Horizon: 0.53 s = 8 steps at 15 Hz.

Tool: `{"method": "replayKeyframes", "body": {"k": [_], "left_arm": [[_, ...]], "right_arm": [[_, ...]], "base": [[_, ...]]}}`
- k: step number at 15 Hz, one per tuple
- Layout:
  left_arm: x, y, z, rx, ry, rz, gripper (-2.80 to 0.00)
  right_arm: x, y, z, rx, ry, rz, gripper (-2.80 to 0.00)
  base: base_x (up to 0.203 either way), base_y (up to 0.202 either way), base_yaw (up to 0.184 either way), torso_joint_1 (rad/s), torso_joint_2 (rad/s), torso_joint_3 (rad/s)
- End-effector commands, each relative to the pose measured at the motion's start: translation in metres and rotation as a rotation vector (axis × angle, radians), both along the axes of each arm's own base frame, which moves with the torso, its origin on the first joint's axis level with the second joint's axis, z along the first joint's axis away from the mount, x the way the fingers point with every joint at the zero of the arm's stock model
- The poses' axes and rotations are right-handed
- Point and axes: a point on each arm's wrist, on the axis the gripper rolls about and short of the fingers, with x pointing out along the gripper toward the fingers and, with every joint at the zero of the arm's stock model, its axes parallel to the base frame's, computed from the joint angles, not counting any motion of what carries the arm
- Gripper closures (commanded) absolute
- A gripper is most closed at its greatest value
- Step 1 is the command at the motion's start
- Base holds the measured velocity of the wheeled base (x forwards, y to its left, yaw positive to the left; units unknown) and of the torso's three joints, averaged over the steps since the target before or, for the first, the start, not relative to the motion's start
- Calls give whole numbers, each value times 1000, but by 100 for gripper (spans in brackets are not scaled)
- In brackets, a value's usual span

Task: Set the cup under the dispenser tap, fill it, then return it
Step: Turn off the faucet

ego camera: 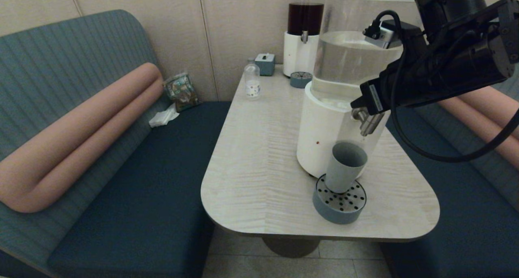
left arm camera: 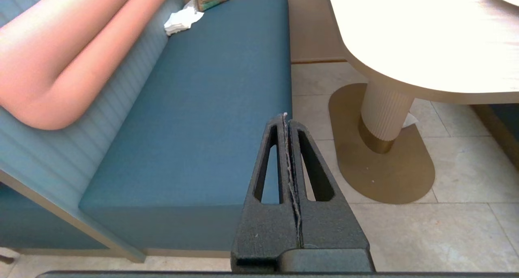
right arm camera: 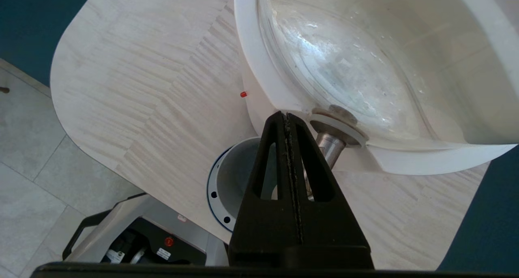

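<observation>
Cup (ego camera: 345, 166) on drip tray (ego camera: 339, 204), directly under the dispenser tap (ego camera: 368, 124).
Our right gripper (right arm camera: 287, 118), fingers pressed together and holding nothing, sits at the tap above the cup; its wrist view shows the closed tips, head view also shows them, with the arm over the dispenser (ego camera: 324, 140). Our left gripper (left arm camera: 286, 118), also closed and empty, appears only in its wrist view, low beside the bench (left arm camera: 202, 107), well apart from the dispenser.

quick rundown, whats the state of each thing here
grey-blue tapered plastic cup: upright on the perforated drip tray, below the brushed-steel tap
right pincer: shut, at the tap
left pincer: shut, parked over the bench
clear dispenser tank: holds clear liquid
small clear bottle: upright
</observation>
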Motion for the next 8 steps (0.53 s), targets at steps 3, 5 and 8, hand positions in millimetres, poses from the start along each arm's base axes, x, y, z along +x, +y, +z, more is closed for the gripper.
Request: {"method": "replayKeyframes", "body": {"k": [3, 5, 8], "left_arm": [[0, 0, 0, 0, 0, -1, 0], [0, 0, 0, 1, 0, 0, 0], [0, 0, 0, 1, 0, -1, 0]], "right_arm": [[4, -2, -3, -7, 9, -11, 0], [7, -3, -5, -9, 12, -18, 0], [8, -5, -5, -16, 10, -19, 0]], "base": [[0, 0, 0, 0, 0, 0], [0, 0, 0, 0, 0, 0], [0, 0, 0, 0, 0, 0]]}}
